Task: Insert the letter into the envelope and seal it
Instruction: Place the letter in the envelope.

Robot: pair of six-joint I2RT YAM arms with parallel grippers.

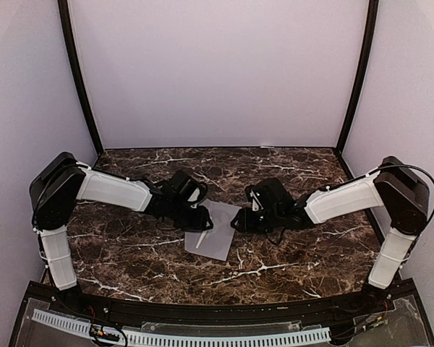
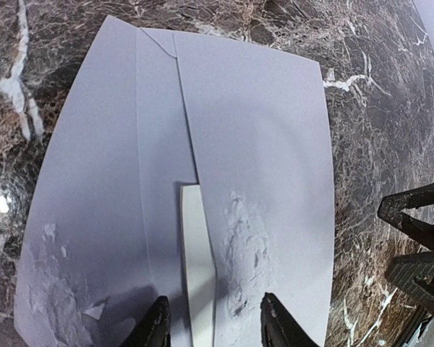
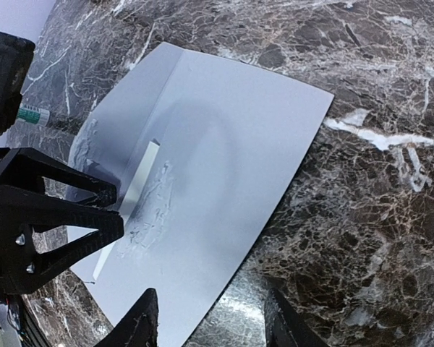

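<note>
Envelope (image 1: 218,235) flat on marble table (image 1: 311,260), pale strip (image 2: 197,253) protruding.

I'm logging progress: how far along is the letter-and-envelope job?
Mostly done: the letter seems tucked into the envelope, with only a pale strip showing at a seam. In hand: nothing is gripped. The left gripper hangs open astride that strip, the right gripper open over the envelope's edge. Left: probably pushing the strip in and sealing.
</note>
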